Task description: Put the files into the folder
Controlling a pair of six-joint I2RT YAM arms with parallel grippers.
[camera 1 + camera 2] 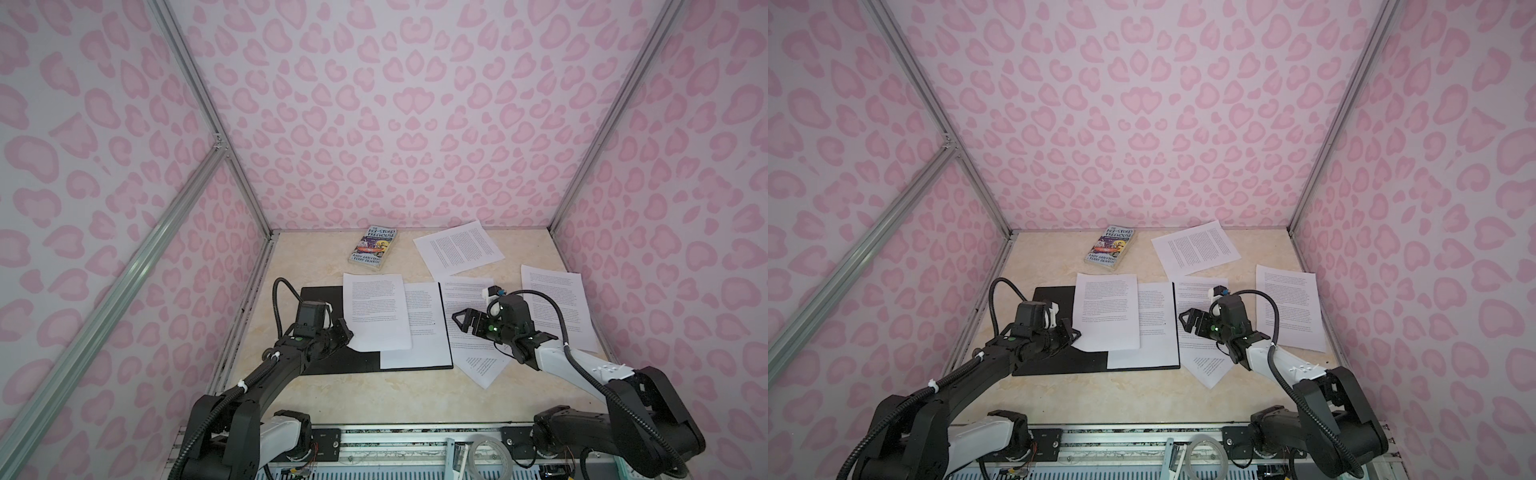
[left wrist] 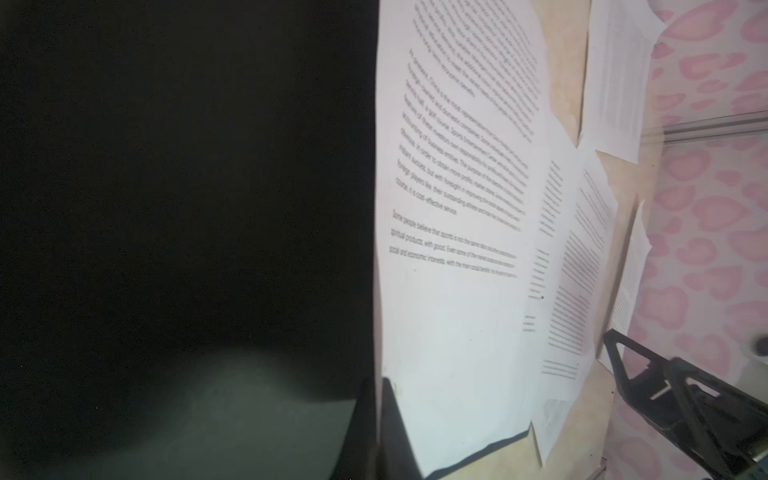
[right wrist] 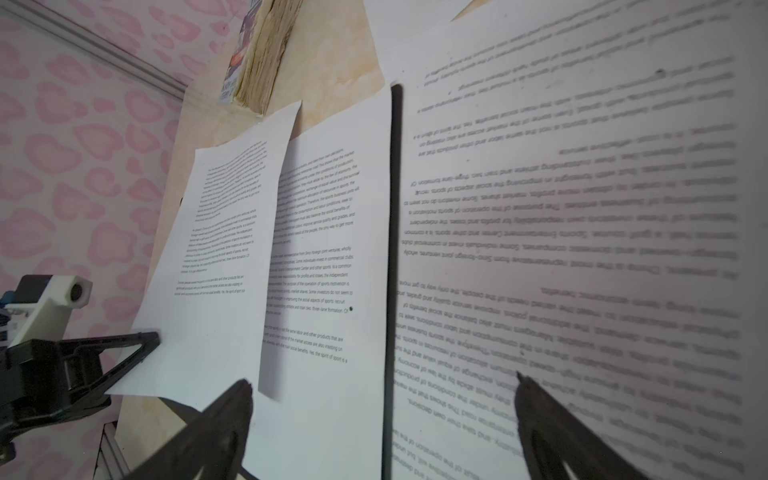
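— So, how far along?
— One sheet (image 1: 424,328) lies in the open folder (image 1: 318,297) beside my left pincer (image 1: 348,333), which pinches a second sheet (image 1: 376,309) by its corner. My right pincer (image 1: 460,323) hangs wide above four loose sheets (image 1: 557,307) left outside.

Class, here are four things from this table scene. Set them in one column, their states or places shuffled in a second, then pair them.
1 left claw
2 right claw
3 book
4 folder

A lying open, black inside up
B shut on a sheet corner
C far end of the table
D open, above loose papers

Pairs: 1-B, 2-D, 3-C, 4-A
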